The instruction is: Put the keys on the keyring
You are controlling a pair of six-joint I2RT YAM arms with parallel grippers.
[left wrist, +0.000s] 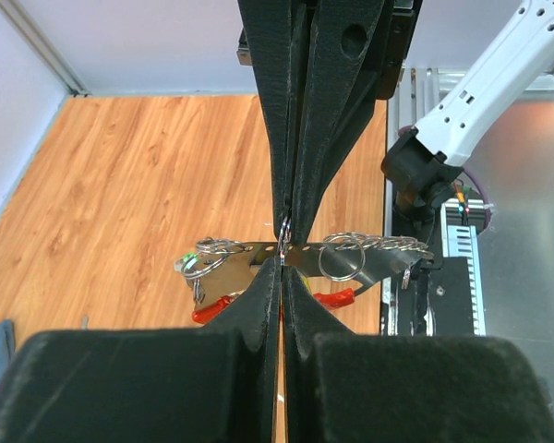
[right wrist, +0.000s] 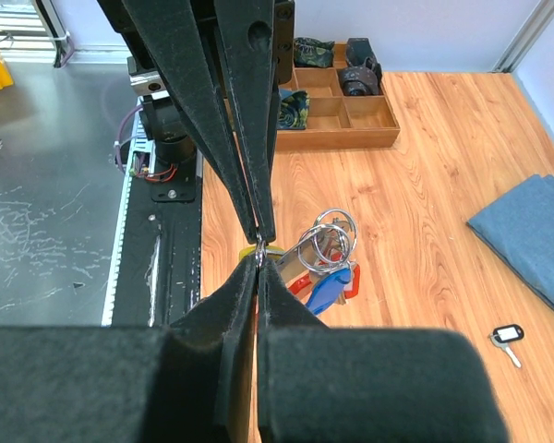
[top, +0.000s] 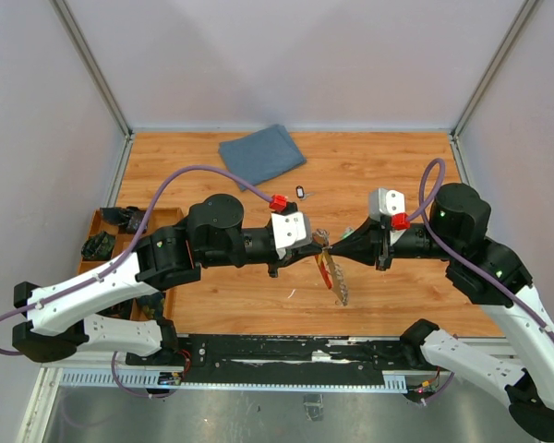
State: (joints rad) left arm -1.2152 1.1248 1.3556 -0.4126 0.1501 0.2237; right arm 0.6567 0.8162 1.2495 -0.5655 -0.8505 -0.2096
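- Over the wooden table [top: 397, 175], in the top view, your left gripper [top: 316, 242] and right gripper [top: 342, 249] are meeting tip to tip. The keyring [top: 336, 281] is hanging in the air just below that point.
- You are also looking at a blue cloth [top: 261, 153] lying toward the far edge. A black-headed key [top: 301, 192] is resting near it on bare wood, well apart from the bunch, and a compartment tray [top: 100, 214] is sitting at the left edge.
- From the left wrist, the left gripper [left wrist: 282, 272] is filling the bottom of the picture. Its jaws are pressing together on a thin silver ring of the keyring [left wrist: 374, 247]. The right gripper [left wrist: 288, 221] is pointing down from the top onto the same spot.
- The bunch is lying crosswise behind the tips — silver rings and a short chain are running to the right, with a red loop [left wrist: 337, 297] showing underneath.
- From the right wrist, the right gripper [right wrist: 258, 268] is showing its jaws closed tight on that same thin ring. The left gripper [right wrist: 257, 226] is facing it from above.
- Just right of the tips, the keyring's rings [right wrist: 328, 235] are dangling above the wood with a blue key [right wrist: 325, 291] among them. A yellow sliver is peeking out beside the tips — you cannot tell whether it is a key.
- Farther off, the black-headed key [right wrist: 506, 333], the cloth [right wrist: 526, 231] and the tray [right wrist: 351, 140] are lying on the table.
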